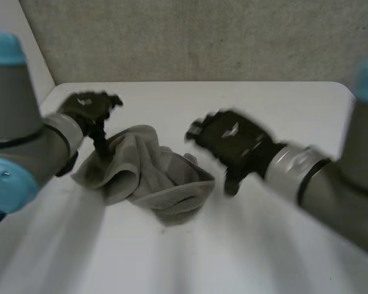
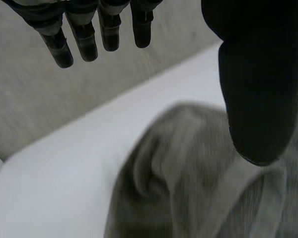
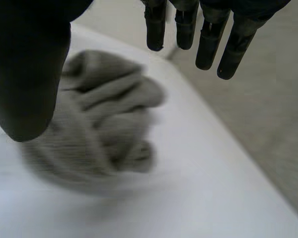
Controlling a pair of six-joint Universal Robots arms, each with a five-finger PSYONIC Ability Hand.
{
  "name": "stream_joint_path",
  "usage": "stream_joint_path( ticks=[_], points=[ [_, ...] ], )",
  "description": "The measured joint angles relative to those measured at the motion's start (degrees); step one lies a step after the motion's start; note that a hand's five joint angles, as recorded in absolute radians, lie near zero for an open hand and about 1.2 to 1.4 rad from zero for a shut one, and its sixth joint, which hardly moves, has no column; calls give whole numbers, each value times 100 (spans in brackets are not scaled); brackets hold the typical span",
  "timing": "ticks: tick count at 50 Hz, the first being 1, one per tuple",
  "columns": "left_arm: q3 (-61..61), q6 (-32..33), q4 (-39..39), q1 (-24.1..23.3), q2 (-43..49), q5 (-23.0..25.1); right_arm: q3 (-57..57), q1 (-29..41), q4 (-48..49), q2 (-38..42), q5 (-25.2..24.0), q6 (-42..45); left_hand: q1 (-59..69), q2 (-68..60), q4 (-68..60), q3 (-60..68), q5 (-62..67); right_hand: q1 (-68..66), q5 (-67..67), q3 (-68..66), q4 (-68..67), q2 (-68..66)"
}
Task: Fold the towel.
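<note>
A crumpled grey terry towel (image 1: 148,176) lies on the white table (image 1: 245,257) between two black hands. The left hand (image 1: 89,108) hovers over its left end and the right hand (image 1: 233,144) just beside its right end, both with fingers spread, holding nothing.

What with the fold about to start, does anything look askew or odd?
The towel lies crumpled in a bunched heap on the table, not spread flat. The left hand and right hand are open, one at each side. Nothing looks spilled or damaged.
</note>
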State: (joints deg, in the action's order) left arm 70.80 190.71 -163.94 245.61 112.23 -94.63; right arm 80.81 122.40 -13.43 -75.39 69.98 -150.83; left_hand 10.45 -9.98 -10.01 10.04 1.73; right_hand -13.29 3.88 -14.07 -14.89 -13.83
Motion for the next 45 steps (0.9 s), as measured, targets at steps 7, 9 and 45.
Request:
stream_joint_path(
  ticks=[7,9,45],
  points=[
    [118,612,-699,49,906,32,135,575,922,1020,196,-31,19,-85,-76,82,0,0,0,0,0,0],
    [212,661,-1079,50,1112,47,128,687,1425,1366,488,-75,271,-312,-293,295,102,-233,196,-160,-122,-202],
    [470,-824,-2076,-701,-2340,410,-271,-980,1847,-1572,1724,-196,5645,-5948,-5974,5937,5608,-6240,6215,-6229,-6159,-6169]
  ],
)
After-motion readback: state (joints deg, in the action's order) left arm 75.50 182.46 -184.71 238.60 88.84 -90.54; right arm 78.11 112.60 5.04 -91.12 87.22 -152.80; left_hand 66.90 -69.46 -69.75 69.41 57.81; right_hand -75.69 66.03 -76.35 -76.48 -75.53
